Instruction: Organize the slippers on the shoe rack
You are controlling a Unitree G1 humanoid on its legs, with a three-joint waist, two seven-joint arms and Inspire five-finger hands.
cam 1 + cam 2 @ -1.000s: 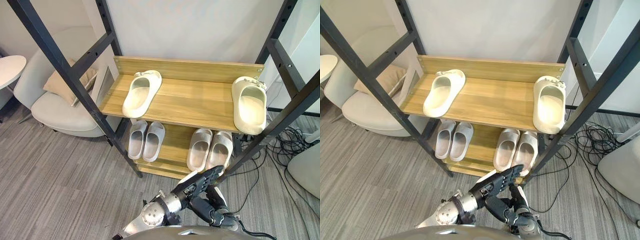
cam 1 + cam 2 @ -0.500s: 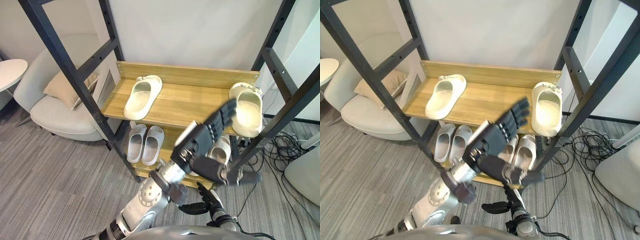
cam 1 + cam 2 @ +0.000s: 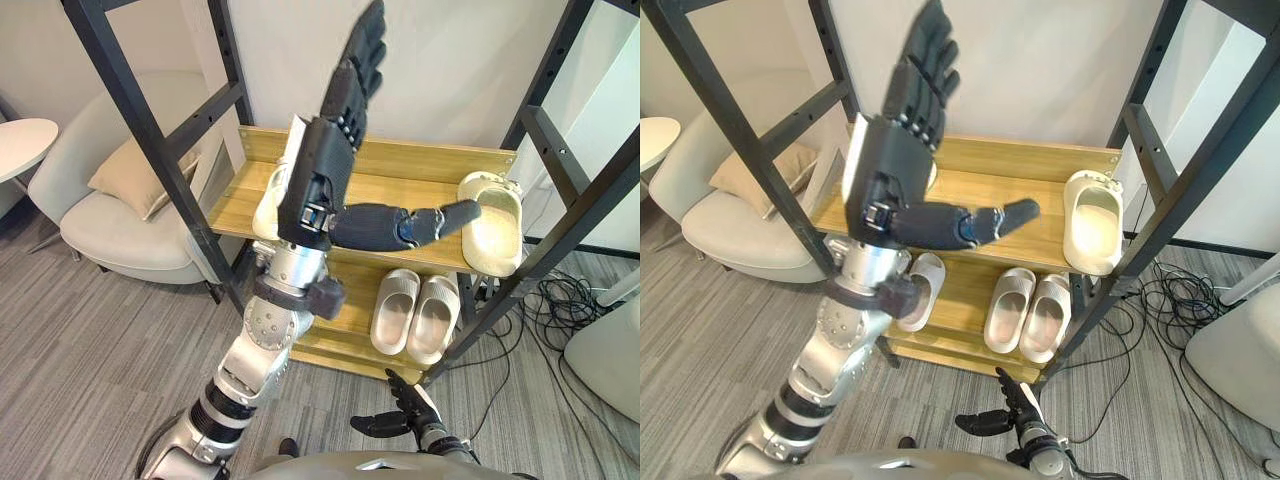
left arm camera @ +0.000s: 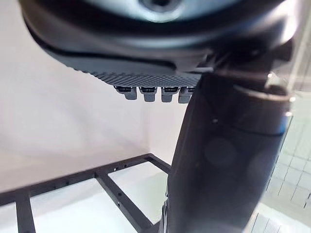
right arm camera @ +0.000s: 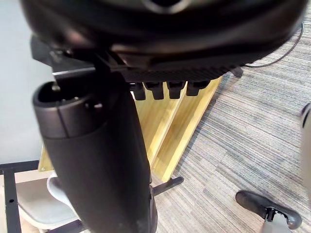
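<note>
My left hand is raised high in front of the shoe rack, open, fingers straight up and thumb stretched sideways, holding nothing. It hides most of a cream slipper at the left of the top shelf. A second cream slipper lies at the right end of that shelf, its heel over the front edge. A pale grey pair sits on the lower shelf, and another pale slipper shows beside my arm. My right hand hangs low over the floor, open and empty.
The rack's black metal posts slant in front of the shelves on both sides. A light armchair with a tan pillow and a round white table stand at the left. Cables lie on the carpet at the right.
My left hand has swung up from low near the floor to high in front of the top shelf, now covering the left slipper. The right hand stays low. The slippers have not moved.
</note>
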